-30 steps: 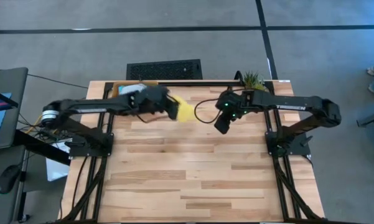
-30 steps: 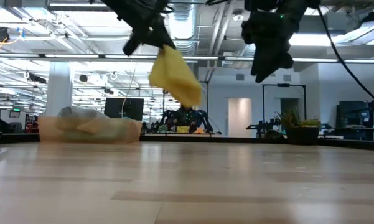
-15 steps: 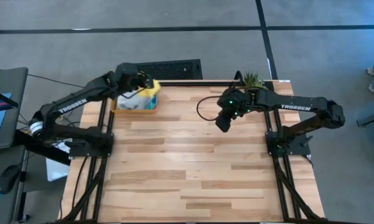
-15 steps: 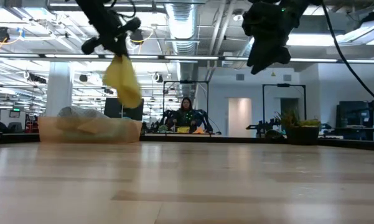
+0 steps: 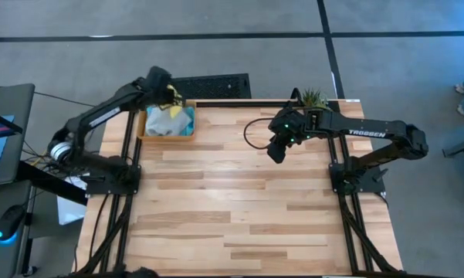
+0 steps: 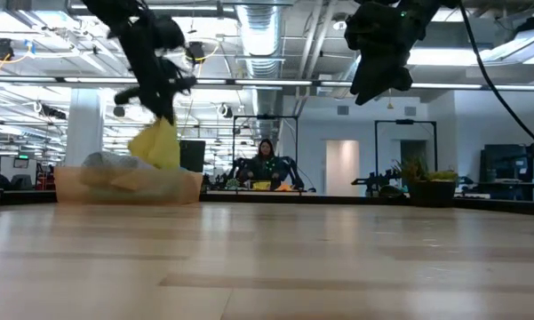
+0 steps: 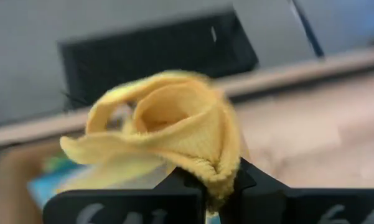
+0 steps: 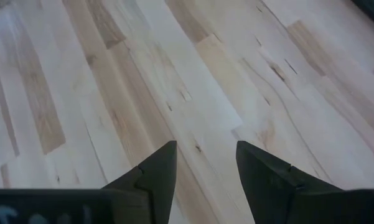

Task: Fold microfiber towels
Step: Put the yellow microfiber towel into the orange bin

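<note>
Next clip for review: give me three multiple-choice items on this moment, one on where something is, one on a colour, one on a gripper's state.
1. Where is the orange tray?
A. at the table's far left corner
B. at the table's centre
C. beside the plant

2. What colour is the towel in the left gripper?
A. sky blue
B. yellow
C. pale grey

3. How does the right gripper stand?
A. shut on a towel
B. shut and empty
C. open and empty, above bare wood

Answers: 1 A, the high view shows the tray at that corner. 2 B, the left wrist view shows yellow cloth pinched between the fingers. 3 C, the right wrist view shows spread fingers with only tabletop between them.
</note>
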Controlling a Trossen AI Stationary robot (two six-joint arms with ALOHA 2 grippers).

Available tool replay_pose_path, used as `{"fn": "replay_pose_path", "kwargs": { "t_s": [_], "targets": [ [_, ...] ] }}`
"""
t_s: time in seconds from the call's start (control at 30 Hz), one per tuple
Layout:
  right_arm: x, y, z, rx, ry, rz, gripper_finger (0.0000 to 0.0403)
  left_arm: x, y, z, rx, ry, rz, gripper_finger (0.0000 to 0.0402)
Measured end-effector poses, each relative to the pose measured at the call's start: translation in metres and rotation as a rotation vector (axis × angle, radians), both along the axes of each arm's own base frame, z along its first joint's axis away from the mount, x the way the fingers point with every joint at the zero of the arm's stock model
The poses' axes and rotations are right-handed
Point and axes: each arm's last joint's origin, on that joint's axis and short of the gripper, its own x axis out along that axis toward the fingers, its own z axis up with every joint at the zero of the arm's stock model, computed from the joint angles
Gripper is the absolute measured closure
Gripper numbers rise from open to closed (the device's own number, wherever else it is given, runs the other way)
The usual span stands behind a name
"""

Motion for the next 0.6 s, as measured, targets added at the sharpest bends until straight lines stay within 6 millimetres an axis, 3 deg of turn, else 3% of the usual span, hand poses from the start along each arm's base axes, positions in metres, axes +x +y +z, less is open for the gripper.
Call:
{"fn": "replay_pose_path", "kwargs": {
  "t_s": [0.13, 0.33, 0.47, 0.6],
  "targets": [
    [0.000, 0.000, 0.000, 0.000, 0.000, -0.001, 0.0214, 0.018, 0.007, -0.025, -0.135, -0.007, -0.093, 0.0401],
    [0.000, 0.000, 0.000, 0.001, 0.000, -0.001, 0.0214, 0.029, -0.002, -0.028, -0.162, -0.024, -0.070, 0.0401],
    [0.000, -0.001, 0.000, 0.001, 0.001, -0.003, 0.0214, 0.019, -0.014, -0.017, -0.175, -0.031, -0.036, 0.0401],
    [-0.001, -0.003, 0.000, 0.002, 0.001, -0.011, 0.0214, -0.004, -0.028, -0.013, -0.215, 0.129, 0.070, 0.0401]
  ]
}}
